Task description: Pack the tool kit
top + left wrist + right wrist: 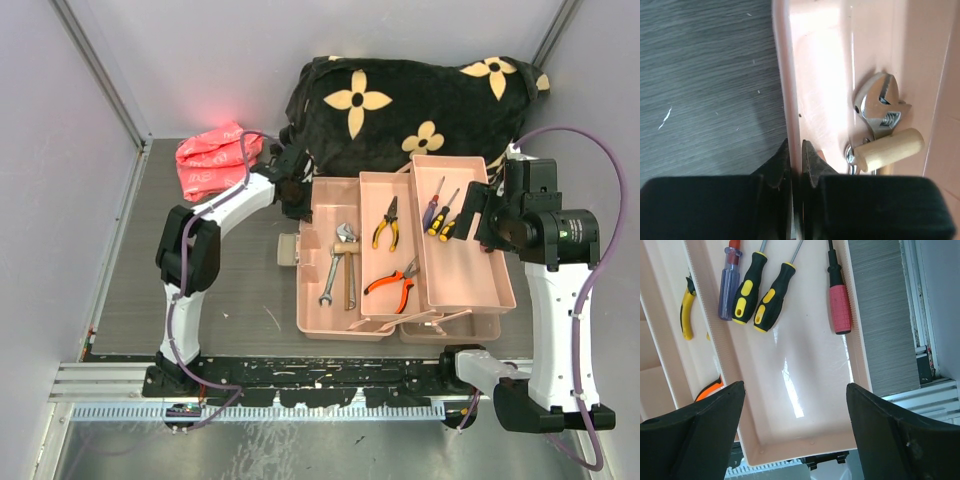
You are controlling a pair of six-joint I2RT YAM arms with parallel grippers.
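Top external view, as I stand here: the salmon-pink toolbox (306,300) lies open on the table (220,300) between the two arms, its tiered trays stepped out towards the right. Its lowest compartment holds an adjustable wrench (346,235), a slim silver wrench (328,285) and a wooden handle (350,285). The middle tray (372,300) carries yellow-handled pliers (387,225) and orange pliers (393,283). The right tray (470,285) holds the screwdrivers (440,215) at its far end.

The left pincer (795,150) is pinching the toolbox's left wall near the far corner, one finger outside and one inside, both tight against the plastic. The right pincer (795,386) hangs over the right tray with its fingers spread wide, touching nothing. From its wrist I see two black-and-yellow screwdrivers (762,292), a purple-handled one (730,285) and a red-handled one (838,305).

Behind the toolbox lie a black fabric with yellow flowers (400,110) and a bright pink bag (215,160).
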